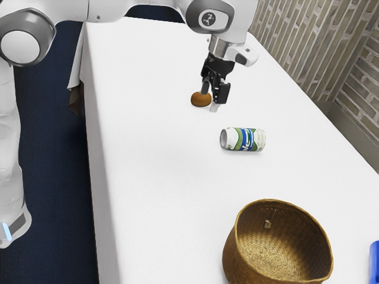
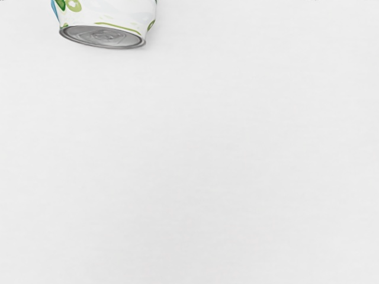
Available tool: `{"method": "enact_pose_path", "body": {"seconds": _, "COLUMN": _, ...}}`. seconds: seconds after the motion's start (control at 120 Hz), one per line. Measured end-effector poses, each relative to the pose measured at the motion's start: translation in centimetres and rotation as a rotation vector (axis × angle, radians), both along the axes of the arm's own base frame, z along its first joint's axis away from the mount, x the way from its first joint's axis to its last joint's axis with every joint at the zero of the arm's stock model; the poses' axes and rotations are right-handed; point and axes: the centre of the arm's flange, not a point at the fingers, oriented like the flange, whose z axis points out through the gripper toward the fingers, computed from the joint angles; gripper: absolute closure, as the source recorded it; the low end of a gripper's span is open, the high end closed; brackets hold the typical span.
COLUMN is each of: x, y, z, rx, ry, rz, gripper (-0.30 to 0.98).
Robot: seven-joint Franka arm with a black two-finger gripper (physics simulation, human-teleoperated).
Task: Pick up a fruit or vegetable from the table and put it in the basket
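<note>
Exterior view: basket [image 1: 233, 260] cropped by bottom edge; blue thing [image 1: 374, 261] cut off lower right, can't identify; brown round item [image 1: 200, 100], upper center, partly behind claw [image 1: 212, 96], type unclear. Wrist view: can [image 2: 106, 16] cropped, upper left.

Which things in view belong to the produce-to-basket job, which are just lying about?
Job:
- orange-brown round item, likely the fruit or vegetable
- woven basket
- tool

Just lying about:
- can on its side
- blue object at the exterior view's right edge, unidentified
</note>
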Motion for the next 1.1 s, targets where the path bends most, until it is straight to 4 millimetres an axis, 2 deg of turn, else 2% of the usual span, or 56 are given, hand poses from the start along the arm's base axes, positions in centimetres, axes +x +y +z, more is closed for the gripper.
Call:
{"method": "enact_pose_path", "body": {"seconds": 0.033, "x": 0.5, "y": 0.0, "z": 4.3, "rx": 0.006, "ry": -0.081, "rz": 0.001, "gripper": 0.00}}
{"method": "enact_pose_path", "body": {"seconds": 0.083, "x": 0.5, "y": 0.4, "z": 7.3, "rx": 0.012, "ry": -0.130, "rz": 0.007, "gripper": 0.00}}
{"method": "enact_pose_path", "body": {"seconds": 0.158, "x": 0.3, "y": 1.9, "z": 8.6, "rx": 0.020, "ry": -0.141, "rz": 0.035, "gripper": 0.00}}
{"method": "enact_pose_path", "body": {"seconds": 0.283, "x": -0.3, "y": 6.1, "z": 8.8, "rx": 0.027, "ry": -0.126, "rz": 0.113, "gripper": 0.00}}
{"method": "enact_pose_path", "body": {"seconds": 0.317, "x": -0.8, "y": 7.1, "z": 10.0, "rx": 0.026, "ry": -0.143, "rz": 0.131, "gripper": 0.00}}
{"method": "enact_pose_path", "body": {"seconds": 0.342, "x": -1.5, "y": 7.7, "z": 11.8, "rx": 0.028, "ry": -0.174, "rz": 0.144, "gripper": 0.00}}
{"method": "enact_pose_path", "body": {"seconds": 0.375, "x": -2.9, "y": 8.3, "z": 15.3, "rx": 0.034, "ry": -0.236, "rz": 0.159, "gripper": 0.00}}
{"method": "enact_pose_path", "body": {"seconds": 0.458, "x": -6.9, "y": 9.3, "z": 21.5, "rx": 0.047, "ry": -0.343, "rz": 0.190, "gripper": 0.00}}
{"method": "enact_pose_path", "body": {"seconds": 0.517, "x": -9.9, "y": 9.8, "z": 24.4, "rx": 0.050, "ry": -0.393, "rz": 0.208, "gripper": 0.00}}
{"method": "enact_pose_path", "body": {"seconds": 0.575, "x": -11.5, "y": 10.7, "z": 25.4, "rx": 0.051, "ry": -0.407, "rz": 0.229, "gripper": 0.00}}
{"method": "enact_pose_path", "body": {"seconds": 0.617, "x": -12.0, "y": 11.7, "z": 25.5, "rx": 0.052, "ry": -0.401, "rz": 0.251, "gripper": 0.00}}
{"method": "enact_pose_path", "body": {"seconds": 0.65, "x": -11.8, "y": 13.1, "z": 24.7, "rx": 0.053, "ry": -0.377, "rz": 0.280, "gripper": 0.00}}
{"method": "enact_pose_path", "body": {"seconds": 0.683, "x": -11.4, "y": 15.0, "z": 23.3, "rx": 0.055, "ry": -0.341, "rz": 0.322, "gripper": 0.00}}
{"method": "enact_pose_path", "body": {"seconds": 0.817, "x": -10.2, "y": 25.2, "z": 17.0, "rx": 0.092, "ry": -0.185, "rz": 0.543, "gripper": 0.00}}
{"method": "enact_pose_path", "body": {"seconds": 0.875, "x": -9.4, "y": 28.1, "z": 14.3, "rx": 0.102, "ry": -0.127, "rz": 0.602, "gripper": 0.00}}
{"method": "enact_pose_path", "body": {"seconds": 0.925, "x": -7.2, "y": 28.3, "z": 12.0, "rx": 0.104, "ry": -0.092, "rz": 0.598, "gripper": 0.00}}
{"method": "enact_pose_path", "body": {"seconds": 1.05, "x": -1.8, "y": 25.3, "z": 8.1, "rx": 0.065, "ry": -0.083, "rz": 0.523, "gripper": 0.00}}
{"method": "enact_pose_path", "body": {"seconds": 1.1, "x": 0.2, "y": 24.4, "z": 5.8, "rx": 0.048, "ry": -0.084, "rz": 0.489, "gripper": 0.00}}
